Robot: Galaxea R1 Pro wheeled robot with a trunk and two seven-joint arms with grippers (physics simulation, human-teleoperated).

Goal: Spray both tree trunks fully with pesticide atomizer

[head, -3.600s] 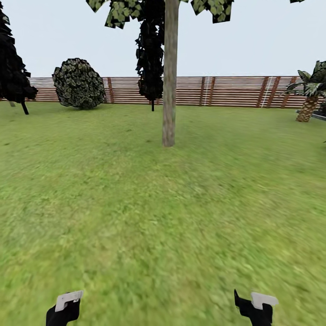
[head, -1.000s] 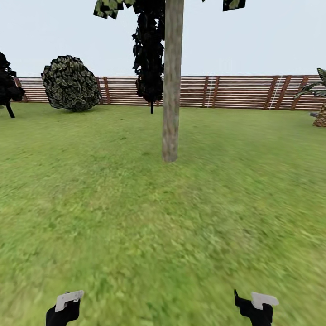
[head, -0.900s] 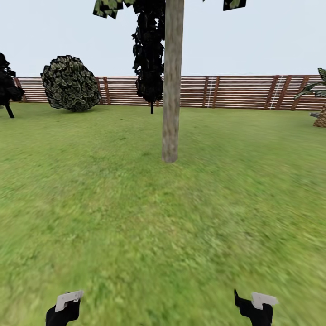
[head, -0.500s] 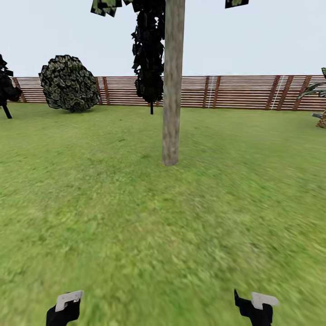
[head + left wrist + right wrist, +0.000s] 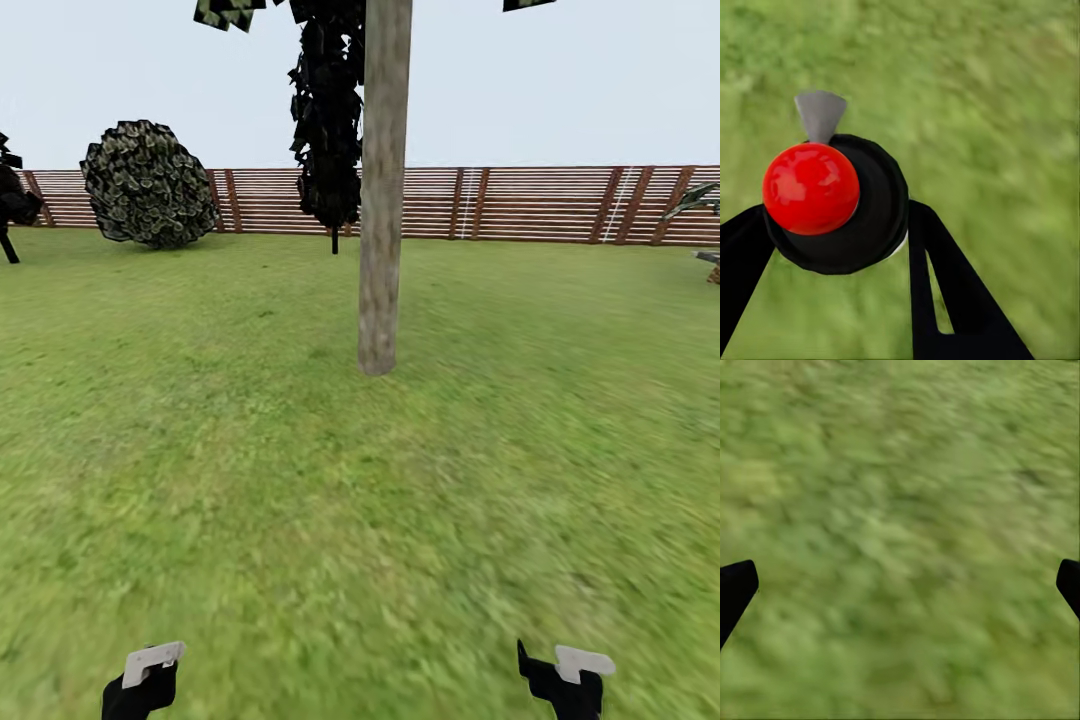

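The atomizer point(image 5: 844, 206), a dark round body with a red knob and a grey nozzle, is pinched between the jaws of the left gripper point(image 5: 832, 225); a black finger point(image 5: 945, 292) is pressed against one side of it and the other finger against the opposite side. Blurred grass point(image 5: 1005, 97) is seen beyond it.

The jaws of the right gripper point(image 5: 900, 585) are spread wide, with nothing held between them; only the dark fingertips point(image 5: 735, 585) are seen at the frame edges, over grass.

In the head view, both grippers are seen low in the frame, the left point(image 5: 145, 675) and the right point(image 5: 570, 675). Well ahead of them, roughly between their lines, a tree trunk point(image 5: 382, 200) is planted upright in the lawn point(image 5: 300, 480). Behind it a slatted fence point(image 5: 520, 205), a round bush point(image 5: 148, 183) and a dark conifer point(image 5: 328, 120) are seen.
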